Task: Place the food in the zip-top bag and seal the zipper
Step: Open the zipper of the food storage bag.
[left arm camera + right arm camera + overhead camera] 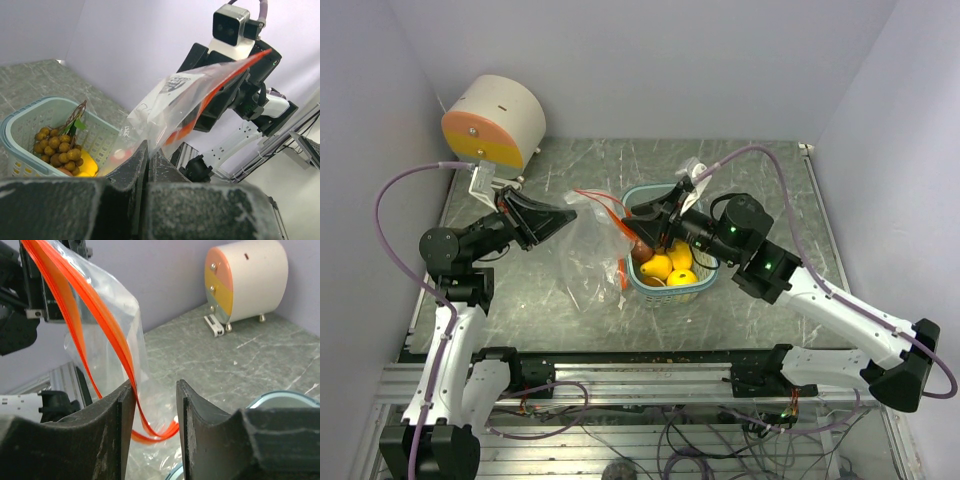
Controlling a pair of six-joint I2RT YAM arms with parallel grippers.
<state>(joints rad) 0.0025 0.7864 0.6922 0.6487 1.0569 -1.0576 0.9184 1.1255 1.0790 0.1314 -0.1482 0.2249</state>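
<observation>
Top view: one zip-top bag (pixel 588 250) hangs between left claw (pixel 568 219) and right claw (pixel 656 214). Three yellow fruits (pixel 658 267) and one red fruit (pixel 642 250) lie in the basket (pixel 672 296).
Left wrist view: left claw clamps the bag edge; one grape bunch (pixel 57 147) lies in the basket.
Right wrist view: right claw jaws stand parted, with the zipper (pixel 155 432) between them, unpinched.

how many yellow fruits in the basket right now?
3 yellow fruits, all in the basket: one at its left, one toward the back right, one by the near rim. Part of it is covered; more may be hidden.
</observation>
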